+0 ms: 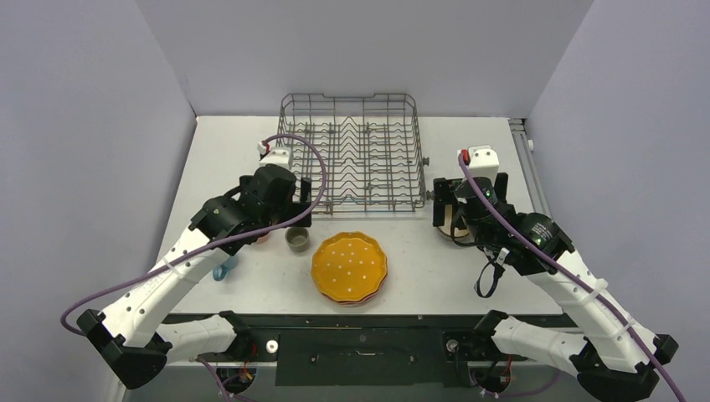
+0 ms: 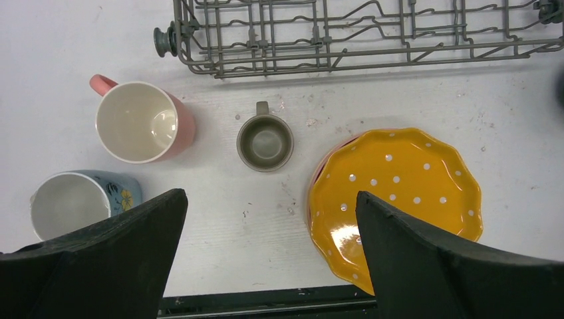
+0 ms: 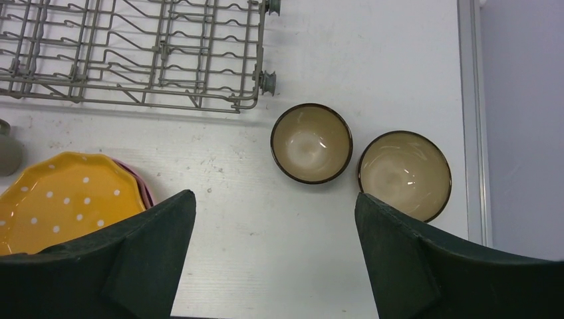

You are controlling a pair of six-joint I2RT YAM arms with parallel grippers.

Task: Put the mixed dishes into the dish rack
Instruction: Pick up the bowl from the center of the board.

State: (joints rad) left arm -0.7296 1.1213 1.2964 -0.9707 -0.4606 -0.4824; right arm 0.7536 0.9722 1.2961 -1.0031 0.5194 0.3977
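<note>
The grey wire dish rack (image 1: 358,155) stands at the back centre, with nothing in it. The dotted orange-yellow plate (image 1: 349,266) lies on pink plates at the front centre. In the left wrist view a pink cup (image 2: 141,121), a grey-green cup (image 2: 265,142), a blue flowered mug (image 2: 78,201) and the plate (image 2: 398,199) lie below my open, empty left gripper (image 2: 269,229). My right gripper (image 3: 274,226) is open and empty above bare table; two dark-rimmed bowls (image 3: 311,143) (image 3: 404,175) sit just ahead of it, right of the rack (image 3: 133,53).
The left arm (image 1: 251,209) hovers over the cups at the rack's left front corner. The right arm (image 1: 494,218) covers the bowls in the top view. Walls enclose the table on three sides; a metal rail (image 3: 469,119) runs along its right edge.
</note>
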